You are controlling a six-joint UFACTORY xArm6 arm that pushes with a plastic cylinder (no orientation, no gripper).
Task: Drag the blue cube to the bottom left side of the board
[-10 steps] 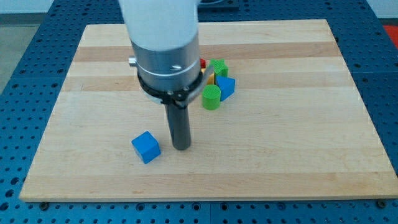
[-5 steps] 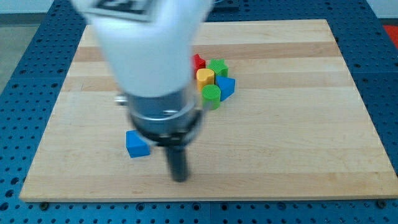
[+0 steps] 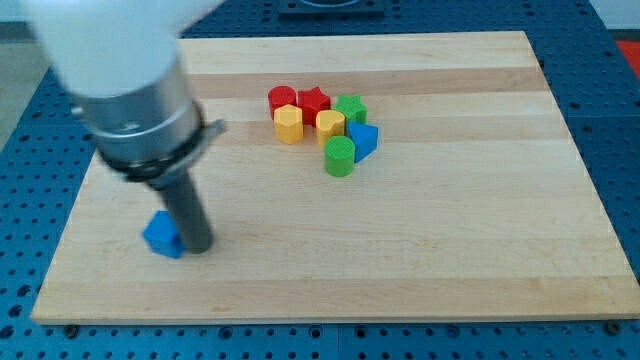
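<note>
My tip (image 3: 198, 246) rests on the board (image 3: 480, 250) directly against the blue cube (image 3: 162, 236), which lies on the tip's view-left side, touching it. The rod carries no jaws: it grips nothing and can only press sideways on the cube.

Step in hand: the push toward the board's bottom left. The cube sits in the lower-left region, near the view's left edge and somewhat above the view's bottom edge. By judgement the task is close to complete, or complete if this position counts as bottom left.

Next move: if more travel is wanted, the push must run down and to the view's left. The tip stands to the view-right of the cube and slightly below it, so it would first need to shift to the cube's upper-right side. A push from the present contact point is likely to send the cube leftward only, or rotate it off the rod.

Up and to the view's right of the tip, well apart from it, stands a cluster: red cylinder (image 3: 281, 98), red star (image 3: 314, 101), yellow block (image 3: 289, 124), yellow heart (image 3: 330, 125), green star (image 3: 351, 108), green cylinder (image 3: 340, 156) and a second blue block (image 3: 364, 139).

Containers: none is present; every block lies directly on the board.
</note>
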